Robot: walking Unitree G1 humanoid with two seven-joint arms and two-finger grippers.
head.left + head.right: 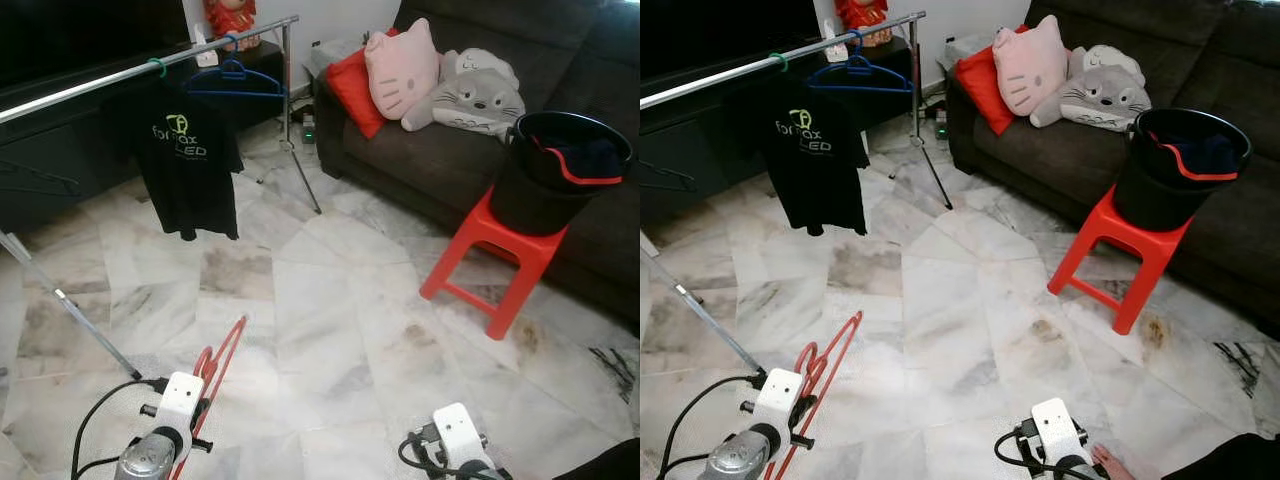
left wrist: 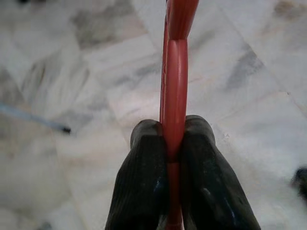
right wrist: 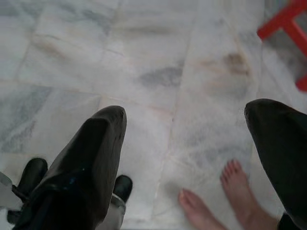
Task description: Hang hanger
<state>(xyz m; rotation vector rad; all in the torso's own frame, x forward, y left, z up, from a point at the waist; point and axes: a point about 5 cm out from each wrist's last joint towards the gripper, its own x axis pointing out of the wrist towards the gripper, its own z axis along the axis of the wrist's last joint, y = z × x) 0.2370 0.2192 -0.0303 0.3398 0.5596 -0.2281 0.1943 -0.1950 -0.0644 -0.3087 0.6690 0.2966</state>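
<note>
A red hanger [image 1: 218, 375] is held low at the front left, over the marble floor. My left gripper [image 2: 173, 143] is shut on its flat red stem, one black finger on each side. The silver clothes rail [image 1: 150, 68] runs across the upper left, well ahead of the hanger. On it hang a black T-shirt [image 1: 188, 158] and an empty blue hanger [image 1: 235, 78]. My right gripper [image 3: 184, 139] hangs low at the front right, open, with nothing between its fingers.
A red stool [image 1: 495, 255] carrying a black bucket [image 1: 560, 165] stands at the right, before a dark sofa [image 1: 440, 160] with cushions. The rack's legs [image 1: 70, 305] slant to the floor at left. A person's bare foot [image 3: 240, 189] is by my right gripper.
</note>
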